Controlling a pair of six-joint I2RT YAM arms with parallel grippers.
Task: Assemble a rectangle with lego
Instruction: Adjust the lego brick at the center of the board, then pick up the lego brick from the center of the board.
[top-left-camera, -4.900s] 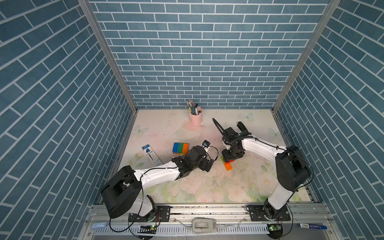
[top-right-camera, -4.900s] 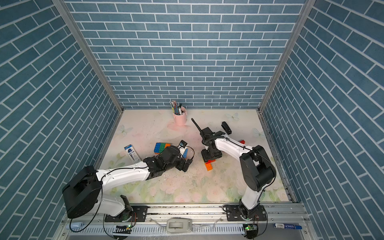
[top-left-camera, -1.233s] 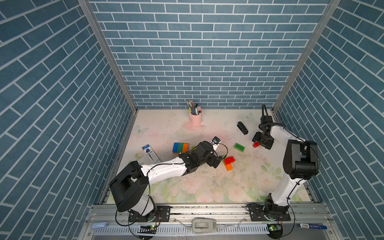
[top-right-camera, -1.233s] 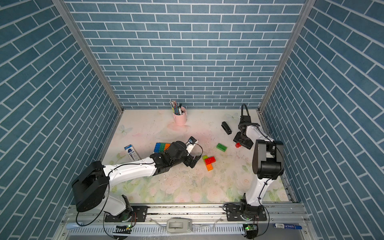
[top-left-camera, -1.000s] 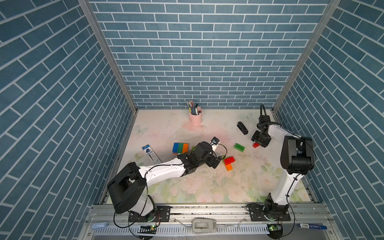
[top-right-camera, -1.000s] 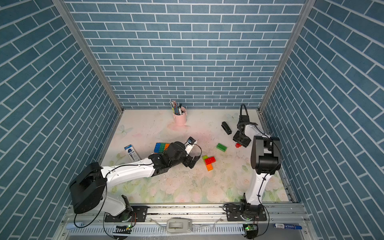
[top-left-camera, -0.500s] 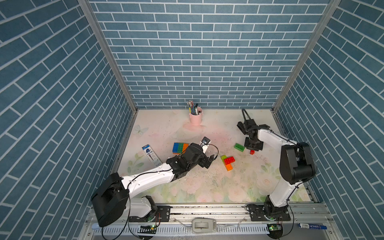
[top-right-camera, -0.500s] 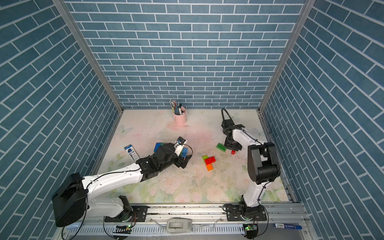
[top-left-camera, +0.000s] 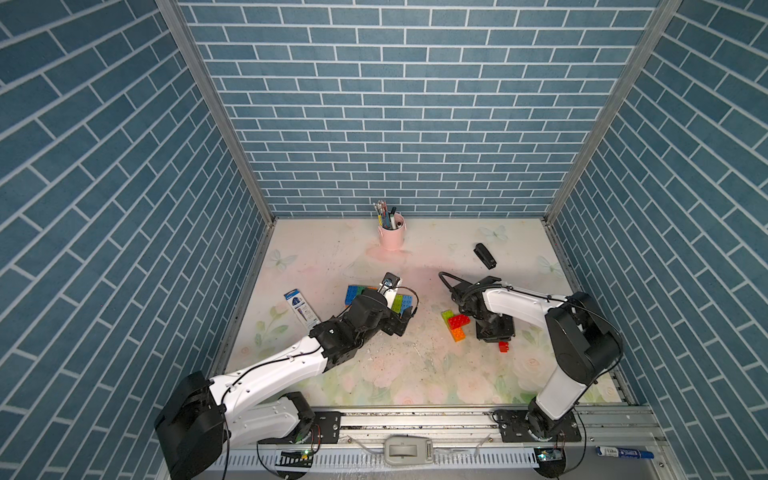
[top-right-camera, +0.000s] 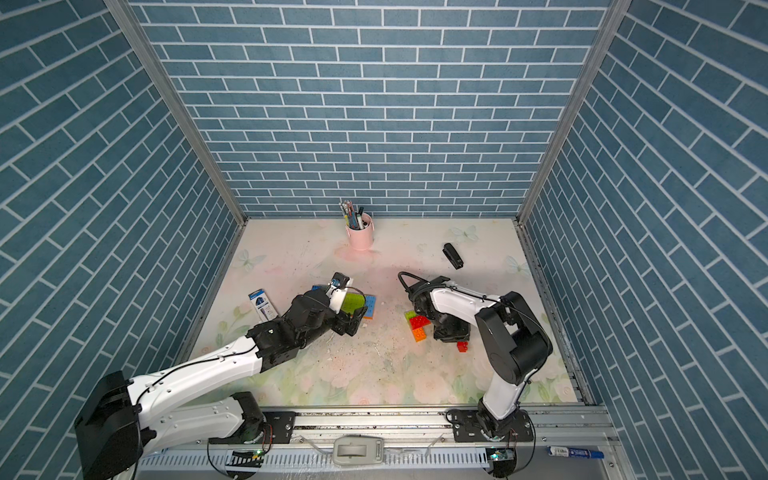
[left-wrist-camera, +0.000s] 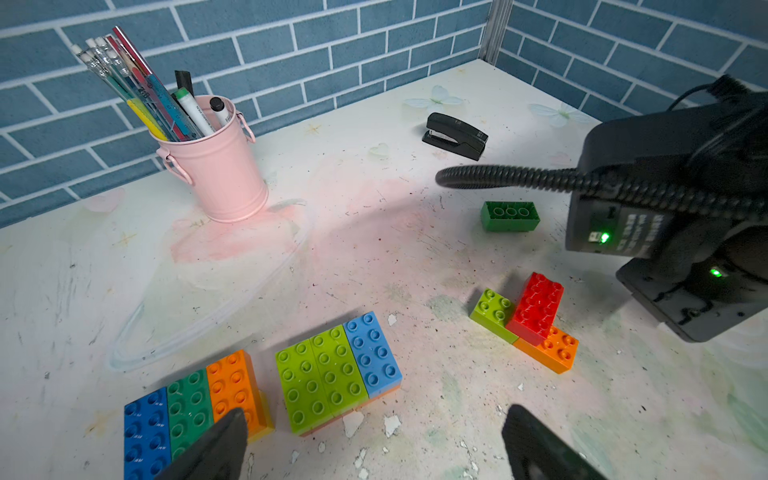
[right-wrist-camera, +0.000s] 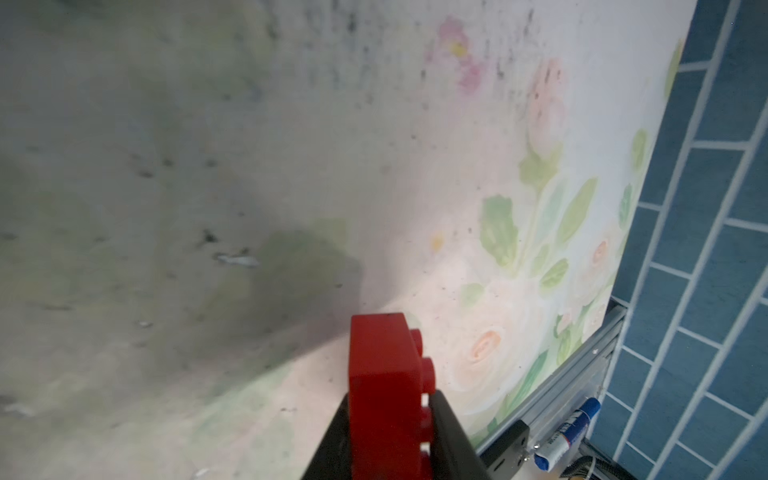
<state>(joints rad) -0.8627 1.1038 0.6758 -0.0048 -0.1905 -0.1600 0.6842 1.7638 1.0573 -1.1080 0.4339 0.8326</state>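
Everything I'm handling here is glossy moulded plastic: chunky studded blocks with crisp corners. My right gripper is clamped on a small red brick. Its dark fingers press the brick's two broad faces and the studs point out sideways. It holds the brick just to the right of a stepped cluster of lime, red and orange bricks. I can't tell whether the brick touches the table. A loose green brick lies upside down farther back, hollow tubes showing.

My left gripper is spread wide and holds nothing. It hovers just on the near side of two flat slabs left of centre. The blue-green-orange slab and the lime-and-blue slab lie side by side with a narrow gap between them.

The tabletop is matte with a pale floral print, scuffed, peppered with dark specks and flaked white chips. A pink metal pail of pens stands at the far edge, and a black stapler lies far right. The walls carry a blue brick pattern, joined by aluminium corner posts.
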